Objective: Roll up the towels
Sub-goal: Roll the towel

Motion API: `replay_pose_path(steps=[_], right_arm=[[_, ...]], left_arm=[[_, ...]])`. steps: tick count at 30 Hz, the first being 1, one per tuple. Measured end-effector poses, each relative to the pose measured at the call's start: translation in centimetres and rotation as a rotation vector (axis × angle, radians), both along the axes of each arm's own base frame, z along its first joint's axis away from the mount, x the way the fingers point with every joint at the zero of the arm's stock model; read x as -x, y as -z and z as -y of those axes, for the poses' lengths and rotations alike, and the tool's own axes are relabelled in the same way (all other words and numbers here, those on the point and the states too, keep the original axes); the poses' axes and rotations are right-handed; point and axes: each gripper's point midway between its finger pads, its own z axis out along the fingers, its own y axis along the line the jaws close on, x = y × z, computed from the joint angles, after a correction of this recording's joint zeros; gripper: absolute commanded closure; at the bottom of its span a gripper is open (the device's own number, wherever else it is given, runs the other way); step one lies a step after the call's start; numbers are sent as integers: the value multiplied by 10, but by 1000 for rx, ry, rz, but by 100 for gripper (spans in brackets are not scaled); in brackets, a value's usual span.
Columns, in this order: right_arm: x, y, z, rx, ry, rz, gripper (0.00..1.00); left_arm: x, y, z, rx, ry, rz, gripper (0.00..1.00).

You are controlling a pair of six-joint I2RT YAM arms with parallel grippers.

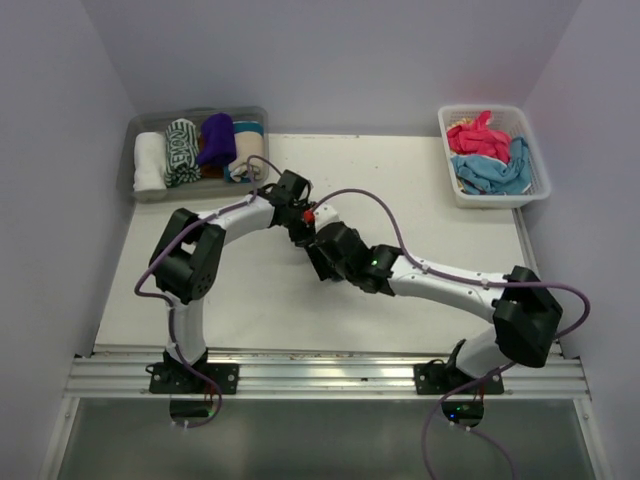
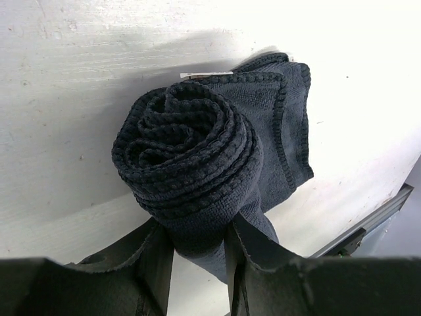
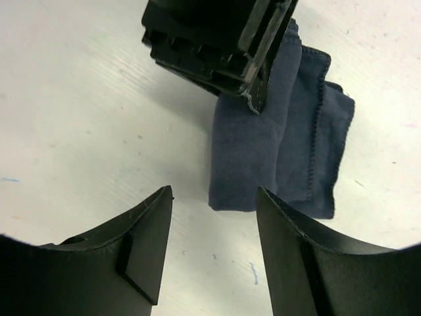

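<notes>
The dark navy towel (image 2: 197,151) sits near the middle of the desk (image 1: 420,190). One end is wound into a tight spiral roll, and the loose end lies flat and folded on the surface. The left pincer (image 2: 199,247) grips the roll, with a finger pressed against each side. The right pincer (image 3: 214,194) hangs just beside the flat end, its jaws spread apart with nothing between them. At the desk's far left corner, a clear tub (image 1: 190,112) holds four rolled towels (image 1: 182,152): white, green-patterned, purple and cream-and-teal. At the far right, a white basket (image 1: 533,140) holds a crumpled pink towel (image 1: 475,135) and a light blue towel (image 1: 495,172).
</notes>
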Motion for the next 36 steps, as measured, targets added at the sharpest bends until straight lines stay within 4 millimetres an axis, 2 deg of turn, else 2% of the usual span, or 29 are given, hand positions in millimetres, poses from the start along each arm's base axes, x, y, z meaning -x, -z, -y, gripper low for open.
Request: replay_pose_path(steps=[5,12,14,16,17,18,19,20,21,24,27,36], right_arm=[[4,27,-6,219,-40,66,41],[0,59,-5,393,-62,94,42],[-3,67,-4,419,-61,99,48],[-5,74,-3,443,-56,103,59],[-6,76,-1,455,-51,108,72],[-7,78,0,461,-49,112,79],[-7,79,0,458,-44,113,85],[-8,79,0,452,-38,113,95],[-9,79,0,443,-31,113,100],[-10,81,2,411,-14,106,100],[-12,79,6,340,0,79,100],[-25,69,25,54,48,-65,100]], left_arm=[[0,0,-1,-10,-3,-6,64],[1,0,-2,-12,-3,-9,63],[1,0,-2,-12,-3,-10,63],[1,0,-2,-12,-4,-10,62],[1,0,-2,-12,-4,-10,61],[2,0,-2,-13,-4,-11,59],[2,0,-2,-14,-3,-12,56],[2,0,-2,-14,-4,-13,53],[2,1,-3,-15,-4,-14,43],[3,1,-3,-17,-4,-16,19],[3,1,-5,-25,-6,-21,15],[-11,-11,-10,-14,-32,0,15]])
